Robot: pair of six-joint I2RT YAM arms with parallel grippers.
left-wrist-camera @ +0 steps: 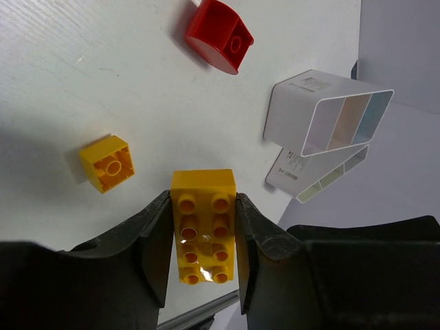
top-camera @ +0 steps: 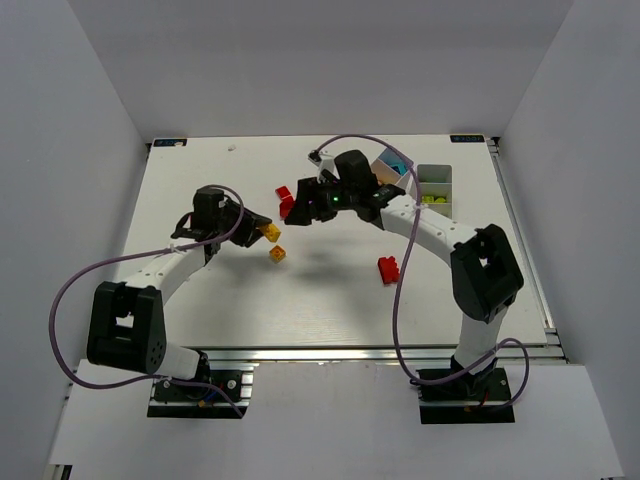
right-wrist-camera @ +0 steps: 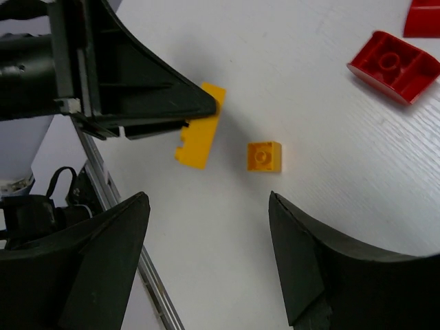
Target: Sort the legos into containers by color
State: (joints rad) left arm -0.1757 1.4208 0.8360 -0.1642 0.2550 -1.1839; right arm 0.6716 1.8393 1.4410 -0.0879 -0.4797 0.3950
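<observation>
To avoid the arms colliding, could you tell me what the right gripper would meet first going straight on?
Probably the long yellow brick held by the left gripper, which lies ahead between the right gripper's open jaws; the small yellow brick sits on the table below, beside that line. Depth is unclear.

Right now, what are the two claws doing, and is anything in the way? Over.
Left gripper shut on long yellow brick. Right gripper open, empty, near small yellow brick. Right arm lies between it and trays.

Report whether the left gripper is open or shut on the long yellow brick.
Shut: the left gripper presses a finger against each side of the long yellow brick.
</observation>
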